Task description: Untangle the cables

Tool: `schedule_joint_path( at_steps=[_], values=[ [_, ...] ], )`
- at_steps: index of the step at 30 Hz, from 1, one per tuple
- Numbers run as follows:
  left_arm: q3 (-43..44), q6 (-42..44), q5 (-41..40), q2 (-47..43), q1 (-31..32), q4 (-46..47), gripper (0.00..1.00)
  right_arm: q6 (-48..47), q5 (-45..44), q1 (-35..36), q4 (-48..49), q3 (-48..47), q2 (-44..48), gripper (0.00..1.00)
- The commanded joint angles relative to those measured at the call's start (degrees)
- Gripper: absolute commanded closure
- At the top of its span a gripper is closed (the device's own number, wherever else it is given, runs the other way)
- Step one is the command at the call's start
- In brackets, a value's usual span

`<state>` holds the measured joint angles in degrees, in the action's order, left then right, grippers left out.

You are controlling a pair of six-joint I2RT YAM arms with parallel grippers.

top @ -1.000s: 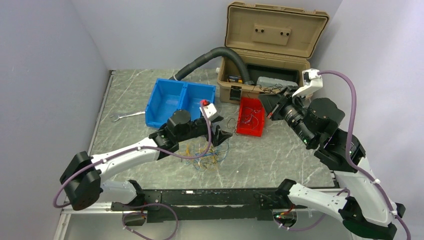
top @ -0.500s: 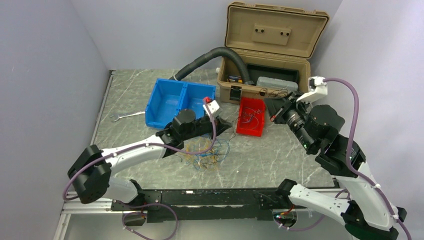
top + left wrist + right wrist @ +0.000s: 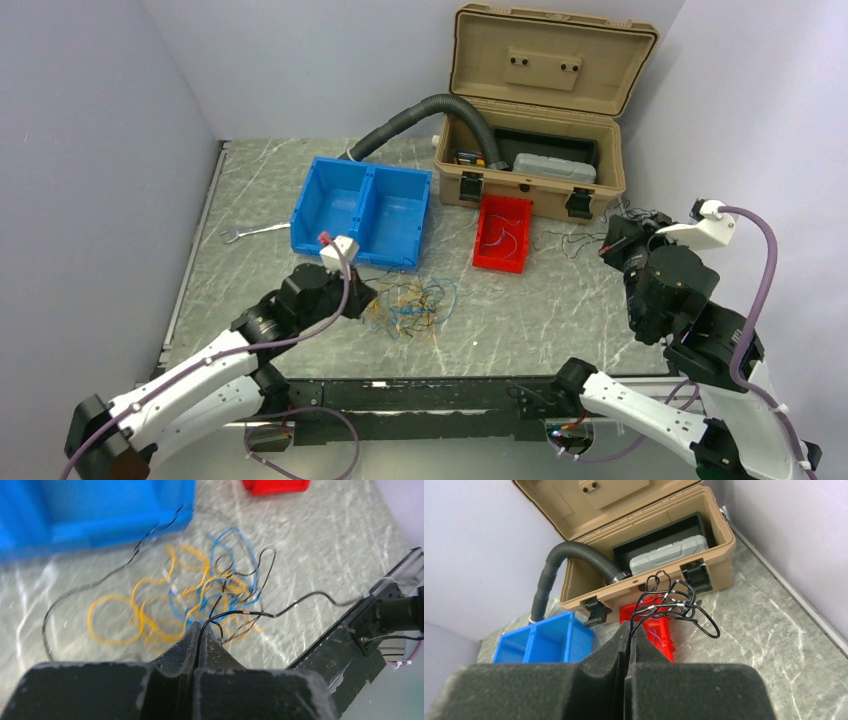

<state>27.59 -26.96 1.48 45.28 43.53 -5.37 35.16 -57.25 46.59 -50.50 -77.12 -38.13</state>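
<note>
The cables (image 3: 412, 304) lie as a loose tangle of thin yellow-orange, blue and black wires on the marble table, in front of the blue bin. My left gripper (image 3: 366, 296) is at the tangle's left edge. Its jaws (image 3: 200, 626) are shut on one black wire (image 3: 260, 613) that runs out of the tangle (image 3: 200, 597). My right gripper (image 3: 612, 238) is raised at the right side, in front of the toolbox. It (image 3: 629, 626) is shut on a small knot of black wires (image 3: 674, 605) that hangs off the table.
A two-part blue bin (image 3: 362, 210) and a red bin (image 3: 503, 233) holding a few wires stand behind the tangle. An open tan toolbox (image 3: 530, 130) with a grey corrugated hose (image 3: 420, 115) is at the back. A wrench (image 3: 255, 232) lies far left. Walls close both sides.
My left gripper has shut on a black wire and pulled back to the near left. My right arm has carried its black knot right and nearer, away from the toolbox.
</note>
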Motion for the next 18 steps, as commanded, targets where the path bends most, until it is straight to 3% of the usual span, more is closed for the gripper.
schedule_joint_path(
  at_steps=[1,8,18],
  values=[
    [-0.3,-5.9,-7.4,-7.6,-0.6,-15.6,1.00,-2.9,-0.3,0.1,4.0,3.3,0.2,1.00],
    [0.4,-9.9,-14.7,-19.3,-0.7,-28.6,1.00,-11.7,24.0,0.1,17.5,6.5,-9.2,1.00],
    [9.0,-15.8,-23.6,-24.8,-0.2,-43.2,1.00,-13.1,46.3,-2.4,29.7,-2.8,-38.8,1.00]
  ],
)
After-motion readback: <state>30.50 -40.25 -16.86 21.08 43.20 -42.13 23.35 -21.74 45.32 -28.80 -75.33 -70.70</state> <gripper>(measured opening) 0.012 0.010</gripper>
